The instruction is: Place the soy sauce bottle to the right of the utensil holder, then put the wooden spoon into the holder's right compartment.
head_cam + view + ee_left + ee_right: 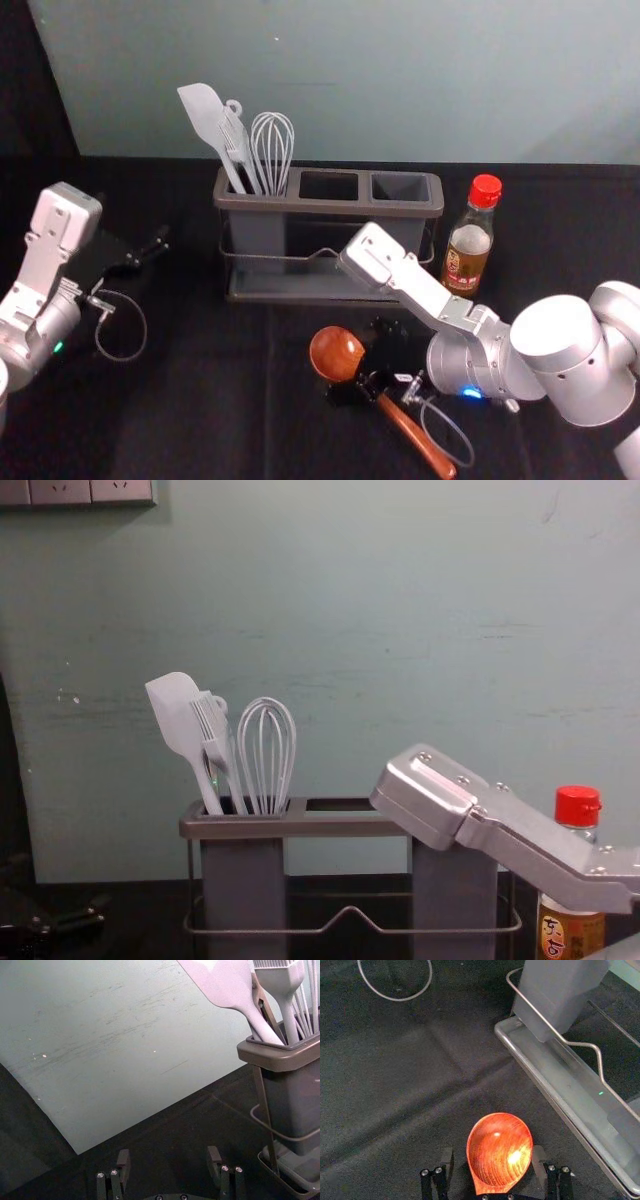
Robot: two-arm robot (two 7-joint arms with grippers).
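The soy sauce bottle [470,240] stands upright just right of the utensil holder [330,200]; the chest view shows the bottle [572,925] partly behind the right arm. On the cloth before the holder lies the wooden spoon [337,354], bowl toward the holder's front, handle slanting right and nearer. Over the spoon's neck is my right gripper [362,368]. In the right wrist view the spoon's bowl [500,1152] shows between the parted fingers of the right gripper [494,1162]. My left gripper [148,252] is left of the holder; its wrist view shows the left gripper [169,1162] open and empty.
A spatula [205,115], a brush and a whisk [272,150] stand in the holder's left compartment. The middle compartment [329,186] and right compartment [400,187] hold nothing visible. A wall [350,80] rises behind. The right forearm spans the area before the bottle.
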